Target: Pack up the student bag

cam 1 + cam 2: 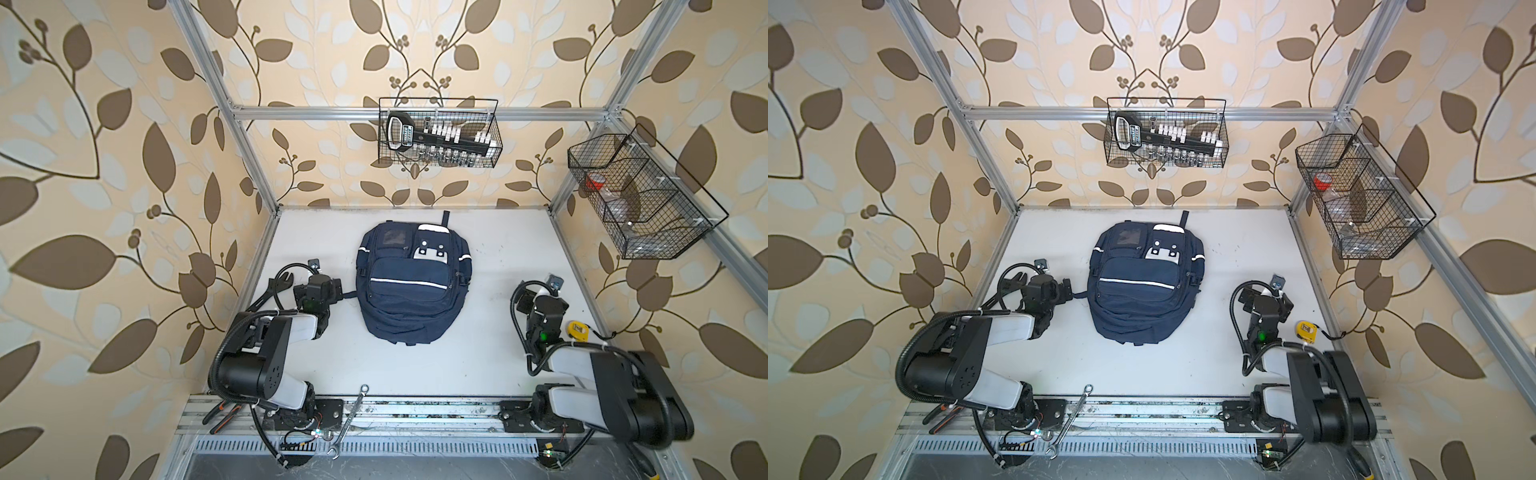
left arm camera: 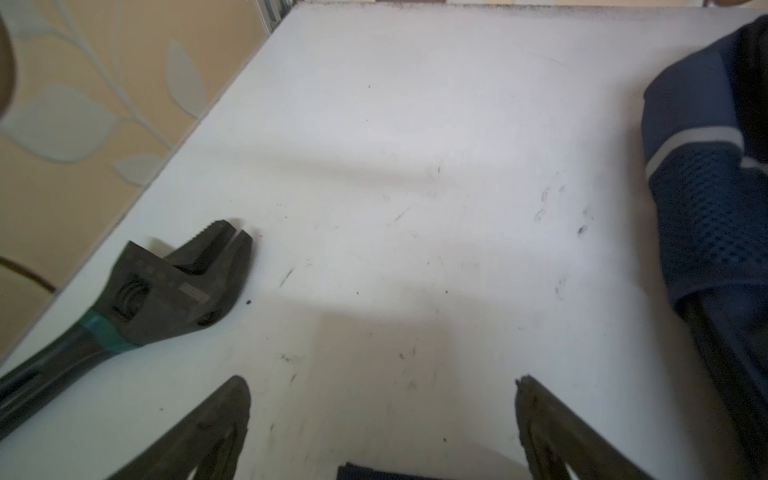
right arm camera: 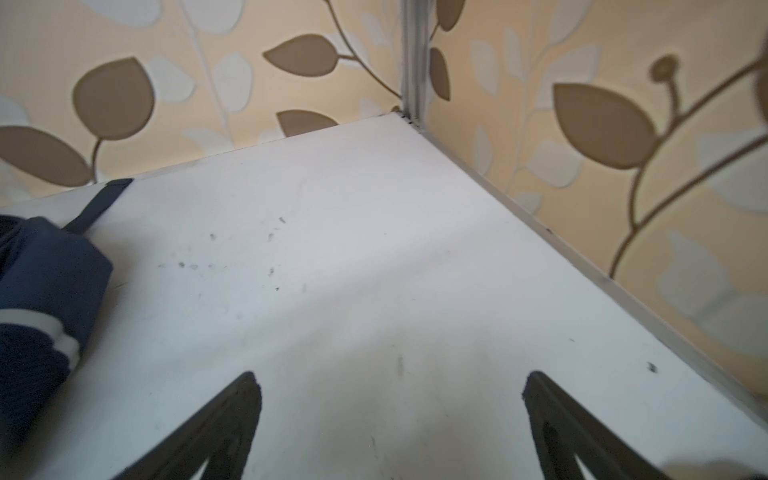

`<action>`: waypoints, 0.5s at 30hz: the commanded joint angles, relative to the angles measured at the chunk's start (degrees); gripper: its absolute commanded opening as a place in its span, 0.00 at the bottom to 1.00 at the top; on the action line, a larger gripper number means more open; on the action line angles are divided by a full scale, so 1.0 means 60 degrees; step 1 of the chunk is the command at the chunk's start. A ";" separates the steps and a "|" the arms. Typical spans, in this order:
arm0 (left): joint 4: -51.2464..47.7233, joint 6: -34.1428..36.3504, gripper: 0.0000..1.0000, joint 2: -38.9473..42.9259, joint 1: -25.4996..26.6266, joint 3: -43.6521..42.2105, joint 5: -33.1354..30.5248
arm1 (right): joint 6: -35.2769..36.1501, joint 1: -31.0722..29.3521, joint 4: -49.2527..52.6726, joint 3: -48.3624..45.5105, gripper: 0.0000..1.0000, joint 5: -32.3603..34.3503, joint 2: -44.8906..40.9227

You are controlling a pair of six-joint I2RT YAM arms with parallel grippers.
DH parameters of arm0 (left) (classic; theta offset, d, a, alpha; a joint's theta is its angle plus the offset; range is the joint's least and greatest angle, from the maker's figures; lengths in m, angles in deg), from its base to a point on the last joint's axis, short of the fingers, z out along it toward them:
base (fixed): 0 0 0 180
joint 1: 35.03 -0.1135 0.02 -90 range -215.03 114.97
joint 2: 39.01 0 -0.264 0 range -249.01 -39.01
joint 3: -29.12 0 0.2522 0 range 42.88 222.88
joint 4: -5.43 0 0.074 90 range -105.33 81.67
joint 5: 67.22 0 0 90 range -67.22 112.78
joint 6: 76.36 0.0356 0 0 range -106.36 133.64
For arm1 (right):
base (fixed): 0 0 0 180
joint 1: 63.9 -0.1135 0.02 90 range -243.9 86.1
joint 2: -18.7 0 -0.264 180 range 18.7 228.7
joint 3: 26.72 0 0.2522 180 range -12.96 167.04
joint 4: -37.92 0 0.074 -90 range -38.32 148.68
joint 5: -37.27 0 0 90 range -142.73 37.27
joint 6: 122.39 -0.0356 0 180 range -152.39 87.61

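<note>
Backpack [image 1: 413, 282] lay flat mid-table, zips looked closed. Left gripper [image 2: 382, 399] and right gripper [image 3: 390, 395] both gaped wide, empty. Packed or unpacked: you couldn't tell.

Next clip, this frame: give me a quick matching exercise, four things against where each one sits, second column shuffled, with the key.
Things:
1. backpack
2. tape measure
3. adjustable wrench
4. socket set

Places:
A. in the wire basket hung on the back rail
B. on the table beside the right arm, near the right edge
C. flat in the middle of the table, between the arms
D. on the table by the left edge, next to the left gripper

Pairs: 1-C, 2-B, 3-D, 4-A
</note>
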 commanded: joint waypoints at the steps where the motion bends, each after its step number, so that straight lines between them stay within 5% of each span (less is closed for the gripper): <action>1: 0.1567 0.0327 0.99 -0.0071 -0.0238 -0.0031 0.0740 | 0.0781 0.0072 -0.1606 0.0507 0.99 -0.1998 0.0833; 15: 0.1432 0.0302 0.99 0.0135 -0.0250 -0.0121 0.0751 | 0.0758 0.0108 -0.1461 0.0497 1.00 -0.2052 0.0707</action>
